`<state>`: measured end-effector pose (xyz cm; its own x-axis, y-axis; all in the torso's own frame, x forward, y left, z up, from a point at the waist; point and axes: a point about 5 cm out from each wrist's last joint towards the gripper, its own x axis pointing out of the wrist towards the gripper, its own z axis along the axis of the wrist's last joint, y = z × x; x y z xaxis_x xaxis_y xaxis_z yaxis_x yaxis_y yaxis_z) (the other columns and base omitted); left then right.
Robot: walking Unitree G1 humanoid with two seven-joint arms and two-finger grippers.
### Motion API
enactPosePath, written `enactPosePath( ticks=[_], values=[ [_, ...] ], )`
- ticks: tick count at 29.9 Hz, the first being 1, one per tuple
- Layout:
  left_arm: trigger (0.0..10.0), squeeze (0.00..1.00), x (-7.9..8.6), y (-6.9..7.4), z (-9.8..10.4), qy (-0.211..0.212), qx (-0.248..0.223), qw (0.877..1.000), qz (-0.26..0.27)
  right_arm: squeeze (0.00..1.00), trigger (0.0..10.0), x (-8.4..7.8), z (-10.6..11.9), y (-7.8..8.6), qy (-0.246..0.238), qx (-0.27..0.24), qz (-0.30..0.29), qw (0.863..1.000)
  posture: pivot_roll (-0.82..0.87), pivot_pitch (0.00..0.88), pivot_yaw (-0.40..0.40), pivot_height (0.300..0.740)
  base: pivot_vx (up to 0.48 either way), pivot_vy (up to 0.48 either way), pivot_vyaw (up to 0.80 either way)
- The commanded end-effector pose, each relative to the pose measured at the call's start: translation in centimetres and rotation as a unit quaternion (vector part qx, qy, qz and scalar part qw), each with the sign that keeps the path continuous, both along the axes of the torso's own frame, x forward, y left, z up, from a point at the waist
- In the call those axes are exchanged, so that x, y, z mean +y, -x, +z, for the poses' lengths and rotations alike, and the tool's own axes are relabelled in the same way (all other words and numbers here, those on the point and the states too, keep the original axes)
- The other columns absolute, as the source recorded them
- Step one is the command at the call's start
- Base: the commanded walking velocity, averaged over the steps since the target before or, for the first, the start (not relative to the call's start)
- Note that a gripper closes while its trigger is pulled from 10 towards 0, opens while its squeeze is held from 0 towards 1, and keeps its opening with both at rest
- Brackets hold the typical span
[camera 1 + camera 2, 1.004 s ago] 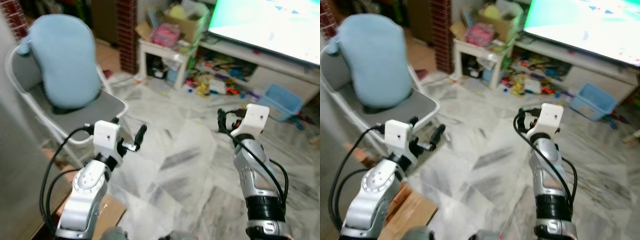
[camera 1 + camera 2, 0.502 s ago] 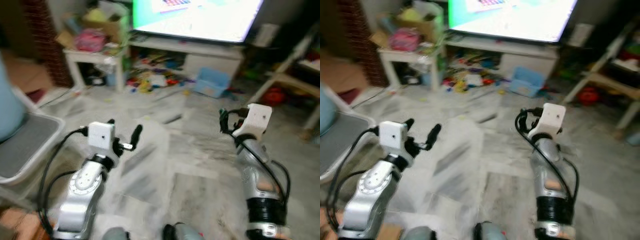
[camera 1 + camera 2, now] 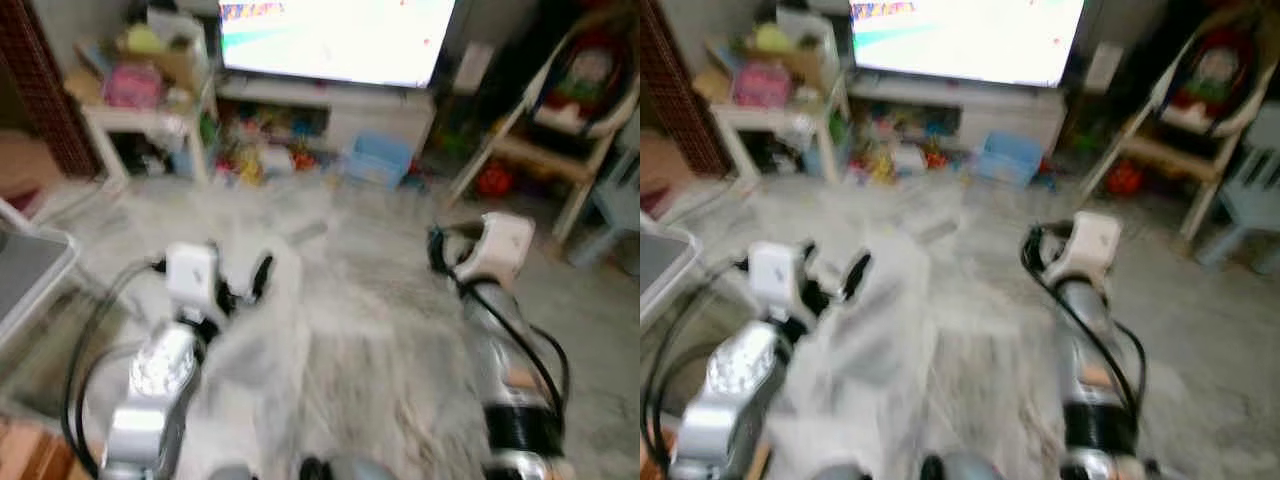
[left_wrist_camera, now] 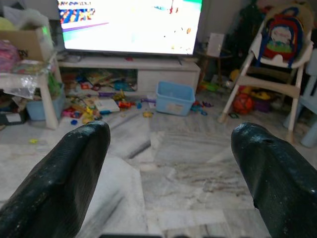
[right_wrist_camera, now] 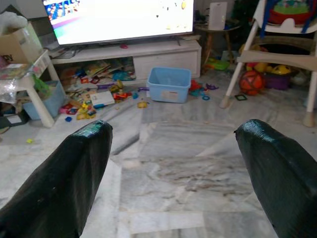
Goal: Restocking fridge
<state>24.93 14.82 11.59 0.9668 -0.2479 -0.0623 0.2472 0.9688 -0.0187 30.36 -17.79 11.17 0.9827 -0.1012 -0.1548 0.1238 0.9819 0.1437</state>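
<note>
Both arms are held out in front of me over a pale marble floor (image 3: pixel 370 330). My left gripper (image 4: pixel 171 144) is open, its two black fingers (image 4: pixel 74 168) spread wide with nothing between them. My right gripper (image 5: pixel 173 144) is open as well, and bare floor shows between its fingers (image 5: pixel 270 168). In the eye views, which are blurred, the left wrist's white camera block (image 3: pixel 192 272) sits at the left and the right one (image 3: pixel 500 245) at the right.
A lit television (image 3: pixel 335 40) stands on a white low stand (image 3: pixel 320 105) ahead. Toys (image 5: pixel 99 96) and a blue bin (image 5: pixel 169 84) lie before it. A small white table with boxes (image 3: pixel 140 115) is at the left, a high chair (image 3: pixel 545 110) at the right, a grey chair seat (image 3: pixel 25 270) at the left edge.
The camera has swung to the right: the chair with the blue cushion slid out at the left, and the television and high chair came in. Both arms keep their pose.
</note>
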Motion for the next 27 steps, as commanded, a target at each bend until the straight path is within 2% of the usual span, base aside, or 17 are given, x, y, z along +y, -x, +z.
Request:
enactPosePath(
  ticks=[1,9,13,16,17,18,21,22,24,25,27],
  values=[
    [10.0,0.00,-0.5,0.0,0.1,0.000,-0.002,1.000,-0.006,0.00,10.0,-0.3,0.7,-0.1,0.004,-0.012,-0.002,1.000,0.06,0.000,-0.073,0.740,0.000,-0.285,0.00],
    [10.0,0.00,-0.2,0.0,0.0,-0.008,-0.003,1.000,-0.005,0.00,10.0,-0.4,0.8,0.4,0.011,-0.020,0.001,1.000,0.05,0.000,-0.053,0.740,0.000,-0.279,0.00],
    [10.0,0.00,0.0,0.0,0.1,-0.011,-0.004,1.000,-0.003,0.00,10.0,-0.4,0.8,0.9,0.018,-0.028,0.005,0.999,0.05,0.000,-0.048,0.740,0.000,0.000,0.00],
    [10.0,0.00,0.7,0.0,0.1,-0.021,-0.010,1.000,0.019,0.00,10.0,-0.3,1.1,1.3,0.041,-0.044,0.022,0.998,0.04,0.000,-0.036,0.740,0.000,0.000,0.00],
    [10.0,0.00,1.5,0.1,0.2,-0.026,-0.014,0.999,0.044,0.00,10.0,-0.2,1.2,1.7,0.048,-0.052,0.028,0.997,0.03,0.000,-0.015,0.740,0.000,0.000,0.00],
    [10.0,0.00,3.3,0.5,0.2,-0.038,-0.021,0.994,0.100,0.00,10.0,-0.3,1.0,2.7,0.050,-0.055,0.028,0.997,0.03,0.000,-0.008,0.740,0.000,0.000,0.00],
    [10.0,0.00,5.0,1.0,0.4,-0.063,-0.030,0.987,0.147,0.00,10.0,-0.7,0.7,3.5,0.057,-0.053,0.022,0.997,0.04,0.000,0.000,0.740,0.000,0.000,0.00],
    [10.0,0.00,5.8,1.3,0.5,-0.074,-0.033,0.984,0.162,0.00,10.0,-0.8,1.1,3.9,0.079,-0.063,0.027,0.995,0.04,0.000,0.000,0.740,0.000,0.000,0.00],
    [10.0,0.00,6.1,1.5,0.5,-0.075,-0.034,0.982,0.168,0.00,10.0,-0.9,1.5,4.1,0.094,-0.070,0.030,0.993,0.04,0.000,0.001,0.740,0.000,0.000,0.00],
    [10.0,0.00,6.3,1.6,0.6,-0.079,-0.037,0.981,0.174,0.00,10.0,-0.9,2.3,4.0,0.124,-0.088,0.040,0.988,0.03,0.000,0.004,0.740,0.000,0.000,0.00],
    [10.0,0.00,6.1,1.5,0.8,-0.079,-0.042,0.981,0.174,0.00,10.0,-1.1,2.9,3.8,0.137,-0.098,0.041,0.985,0.01,0.005,0.002,0.740,0.000,0.000,0.00]
  ],
)
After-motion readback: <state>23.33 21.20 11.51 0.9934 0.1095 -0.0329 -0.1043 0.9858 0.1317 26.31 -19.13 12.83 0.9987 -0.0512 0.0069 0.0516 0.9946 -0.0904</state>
